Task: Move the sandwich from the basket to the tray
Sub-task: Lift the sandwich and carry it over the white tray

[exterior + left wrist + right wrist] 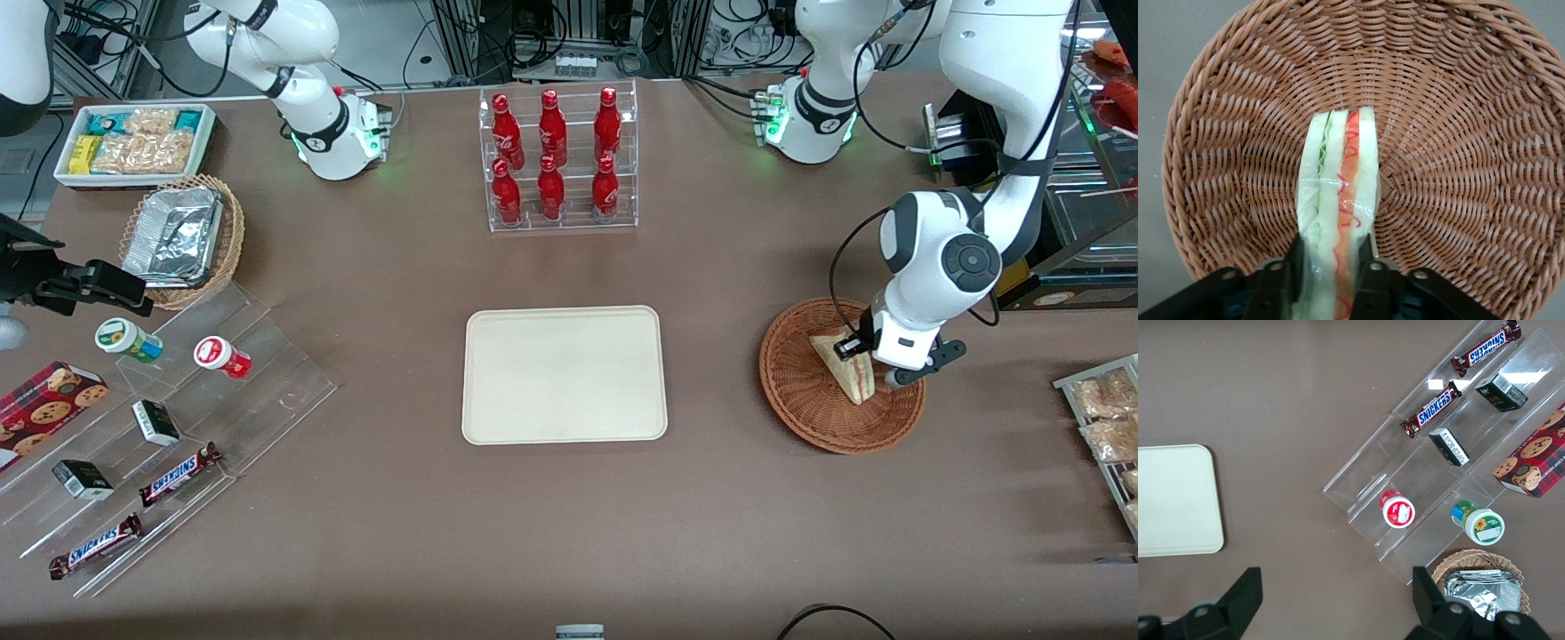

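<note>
- Two fingers [1286, 277] of my gripper [1328, 270] are clamped on the sandwich [1340, 220], one against each bread face.
- It stands on edge in the basket [805, 409].
- Grasp made, I judge; next comes a straight lift clear of the rim.
- Then a carry to the tray [564, 373] mid-bench.

Even, bright overhead lighting; shadows on the brown table [373, 498] are soft and short. Glare marks the foil containers [173, 236] and the acrylic steps [1435, 385]. Green indicator lights glow at the arm bases. In the left wrist view the basket [1458, 133] is sharp, while the gripper [1331, 277], closed on the sandwich [1341, 193], is slightly soft.
</note>
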{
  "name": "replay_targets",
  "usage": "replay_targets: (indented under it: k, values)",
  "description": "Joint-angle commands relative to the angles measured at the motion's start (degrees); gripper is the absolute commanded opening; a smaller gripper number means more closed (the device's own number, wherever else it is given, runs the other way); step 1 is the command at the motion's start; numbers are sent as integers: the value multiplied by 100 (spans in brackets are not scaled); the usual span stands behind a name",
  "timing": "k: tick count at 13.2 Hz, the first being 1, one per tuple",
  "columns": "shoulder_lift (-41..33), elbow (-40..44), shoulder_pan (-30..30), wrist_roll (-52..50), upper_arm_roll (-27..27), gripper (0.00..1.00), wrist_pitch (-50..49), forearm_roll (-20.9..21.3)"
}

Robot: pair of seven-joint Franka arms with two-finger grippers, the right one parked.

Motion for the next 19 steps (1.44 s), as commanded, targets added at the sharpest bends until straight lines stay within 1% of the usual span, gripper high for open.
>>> replay_targets:
  k: [1, 4, 6, 9, 11, 13, 16, 19]
  values:
    - [-90, -206, 42, -72, -13, 0, 181, -50]
    - [-134, -144, 60, -55, -5, 0, 155, -50]
    - [-213, 48, 51, -72, -4, 0, 33, -41]
    - [-240, 942, -1, -116, -22, 0, -1422, -41]
    - [-249, 1427, -80, -405, -136, 0, -2014, -23]
    - [-231, 1683, -299, -459, -268, 0, -2217, -32]
    - [-161, 1894, -887, -441, -374, 0, -2244, -32]
    - [128, 2403, -1459, -21, -382, 0, -2331, -32]
